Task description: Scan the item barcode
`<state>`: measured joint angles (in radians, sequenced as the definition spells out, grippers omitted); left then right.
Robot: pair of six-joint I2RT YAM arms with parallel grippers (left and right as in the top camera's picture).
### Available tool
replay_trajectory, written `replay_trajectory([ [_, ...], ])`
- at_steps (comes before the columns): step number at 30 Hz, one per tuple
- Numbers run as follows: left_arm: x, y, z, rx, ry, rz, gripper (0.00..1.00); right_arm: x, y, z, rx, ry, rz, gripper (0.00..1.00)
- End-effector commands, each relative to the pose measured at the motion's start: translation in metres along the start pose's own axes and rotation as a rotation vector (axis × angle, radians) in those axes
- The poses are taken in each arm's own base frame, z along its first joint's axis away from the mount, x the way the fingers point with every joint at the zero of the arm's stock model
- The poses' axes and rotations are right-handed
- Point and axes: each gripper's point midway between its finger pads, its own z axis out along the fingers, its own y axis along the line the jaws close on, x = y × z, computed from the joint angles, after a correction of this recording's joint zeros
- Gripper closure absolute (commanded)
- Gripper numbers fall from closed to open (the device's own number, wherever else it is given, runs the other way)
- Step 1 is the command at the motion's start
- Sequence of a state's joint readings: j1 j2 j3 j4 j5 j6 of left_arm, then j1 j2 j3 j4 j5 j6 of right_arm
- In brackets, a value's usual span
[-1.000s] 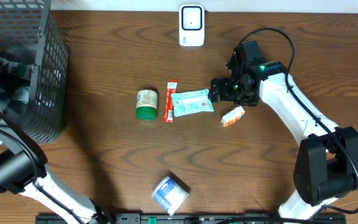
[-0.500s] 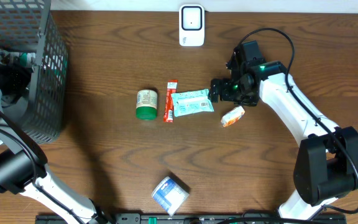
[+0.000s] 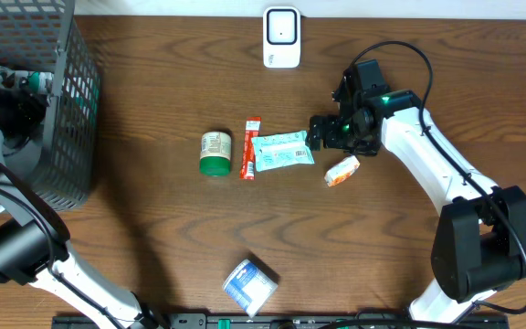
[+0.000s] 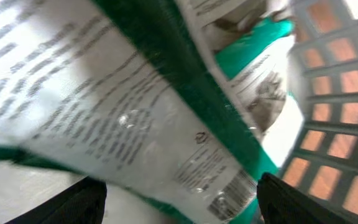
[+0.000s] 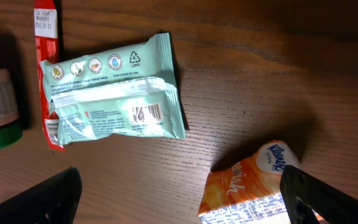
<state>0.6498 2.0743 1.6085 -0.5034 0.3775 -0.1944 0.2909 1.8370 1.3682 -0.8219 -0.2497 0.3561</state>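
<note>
Item: mint-green packet (image 5: 114, 93), flat on the wooden surface (image 3: 153, 238) near its middle, barcode (image 5: 146, 113) face up.
Item relative to right gripper: the right gripper (image 3: 322, 132) hovers just past the packet's right end, so the packet is at its 9 o'clock in the overhead view (in the right wrist view it sits up and left of the gap between the fingers).
Right gripper state: spread wide, holding nothing.
Item axis: long axis runs 9 to 3 o'clock in the overhead view, the right end tipped slightly towards 2; the barcode lies towards the right half.
Scanner: white unit (image 3: 281, 37) at the packet's 12 o'clock, well apart, at the far edge.
Neighbours: red stick sachet (image 3: 250, 148) touching the packet's left end; green-capped jar (image 3: 215, 153) beyond it; orange tissue pack (image 3: 341, 170) at the right gripper's 5 o'clock.
Left gripper (image 3: 12, 105): inside the wire basket (image 3: 62, 110), fingers far apart, a green-and-white pouch (image 4: 135, 118) filling its view; whether it grips the pouch I cannot tell.
</note>
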Motion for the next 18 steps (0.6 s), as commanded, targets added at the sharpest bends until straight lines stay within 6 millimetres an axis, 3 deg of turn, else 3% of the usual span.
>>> replay_trajectory([
  [1, 0.012, 0.033, 0.006, -0.166, 0.01, -0.017, 0.21, -0.004, 0.002, -0.006, -0.001, -0.022, 0.004, 0.01],
  [6, 0.009, 0.042, 0.017, -0.184, -0.053, -0.006, 0.18, -0.004, 0.003, -0.006, -0.001, -0.021, 0.004, 0.01],
  [14, -0.015, -0.005, 0.022, 0.072, -0.149, 0.053, 0.18, -0.004, 0.002, -0.006, -0.001, -0.022, 0.004, 0.01],
  [18, -0.014, -0.01, 0.022, 0.101, -0.143, 0.057, 0.18, -0.004, 0.002, -0.006, -0.001, -0.022, 0.004, 0.01],
])
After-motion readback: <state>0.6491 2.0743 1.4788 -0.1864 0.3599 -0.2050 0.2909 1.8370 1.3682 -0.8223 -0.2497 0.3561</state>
